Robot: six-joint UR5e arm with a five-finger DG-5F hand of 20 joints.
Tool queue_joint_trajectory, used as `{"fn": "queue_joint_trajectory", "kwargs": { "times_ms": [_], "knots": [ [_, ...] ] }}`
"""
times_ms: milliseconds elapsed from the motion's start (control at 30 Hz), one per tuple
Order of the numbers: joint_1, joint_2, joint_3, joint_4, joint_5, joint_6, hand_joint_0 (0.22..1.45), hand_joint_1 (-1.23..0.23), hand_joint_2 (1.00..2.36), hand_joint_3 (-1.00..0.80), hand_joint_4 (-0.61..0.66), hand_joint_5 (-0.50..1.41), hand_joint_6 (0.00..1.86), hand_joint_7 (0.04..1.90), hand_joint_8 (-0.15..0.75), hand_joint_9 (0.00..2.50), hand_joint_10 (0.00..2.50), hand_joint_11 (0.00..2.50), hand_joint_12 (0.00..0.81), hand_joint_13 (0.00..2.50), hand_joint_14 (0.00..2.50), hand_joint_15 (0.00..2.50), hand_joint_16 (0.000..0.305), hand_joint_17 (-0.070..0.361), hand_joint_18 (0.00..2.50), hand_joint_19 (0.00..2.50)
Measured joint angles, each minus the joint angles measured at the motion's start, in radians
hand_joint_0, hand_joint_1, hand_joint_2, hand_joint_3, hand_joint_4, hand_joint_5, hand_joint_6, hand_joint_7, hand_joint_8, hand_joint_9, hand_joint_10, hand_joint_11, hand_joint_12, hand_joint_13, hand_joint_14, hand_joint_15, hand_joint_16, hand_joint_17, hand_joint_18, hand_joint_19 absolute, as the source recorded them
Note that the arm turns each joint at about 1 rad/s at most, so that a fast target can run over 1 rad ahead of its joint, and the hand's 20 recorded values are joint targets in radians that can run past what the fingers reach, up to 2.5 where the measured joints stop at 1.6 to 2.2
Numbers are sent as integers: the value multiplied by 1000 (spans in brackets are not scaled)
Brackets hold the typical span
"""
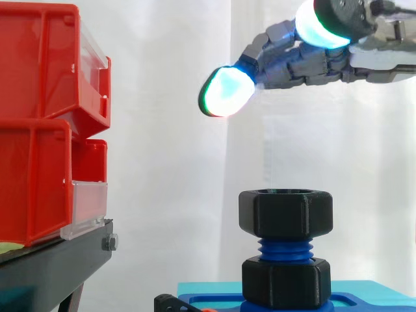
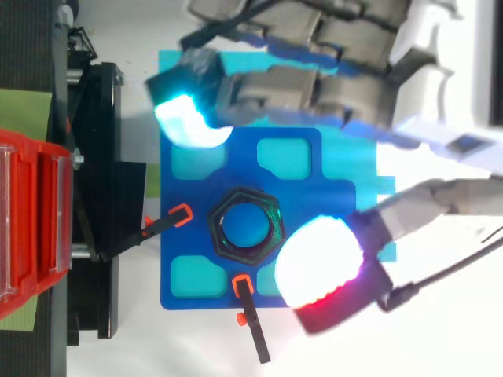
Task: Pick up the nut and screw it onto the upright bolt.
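Hanging with the hand [image 1: 312,62] spread wide, empty; under it, hard, likely light nut [image 1: 286,213] atop bolt [image 1: 284,248]; grab flat sides.

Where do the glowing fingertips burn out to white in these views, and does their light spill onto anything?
Side view: the hand's lower pad is white at its centre with a green and blue rim; the nut reads dark against the bright curtain. Top view: the pad beside the nut is flat white, red at its lower edge; spill onto the blue plate cannot be told.
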Motion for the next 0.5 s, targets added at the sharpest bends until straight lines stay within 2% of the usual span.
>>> {"fn": "queue_joint_trajectory", "kwargs": {
  "times_ms": [67, 167, 333, 500],
  "knots": [
    [3, -15, 0, 22, -12, -1, 441, 80, 1000, -500, 11, -258, 500, 534, 137, 0, 0, 0, 333, 0, 0, 0, 56, 126, 0, 0],
    [12, -42, 0, 57, -19, 4, 450, 137, 1000, -500, -22, -259, 500, 525, 121, 0, 0, 0, 324, 0, 0, 0, 56, 125, 0, 0],
    [30, -71, 1, 92, -20, 28, 450, 145, 1000, -500, -28, -253, 500, 530, 114, 0, 0, 0, 323, 0, 0, 0, 56, 127, 0, 0],
    [48, -98, 1, 103, -15, 65, 451, 102, 1000, -500, 34, -218, 501, 557, 132, 0, 0, 0, 325, 0, 0, 0, 55, 123, 0, 0]
  ]
}}
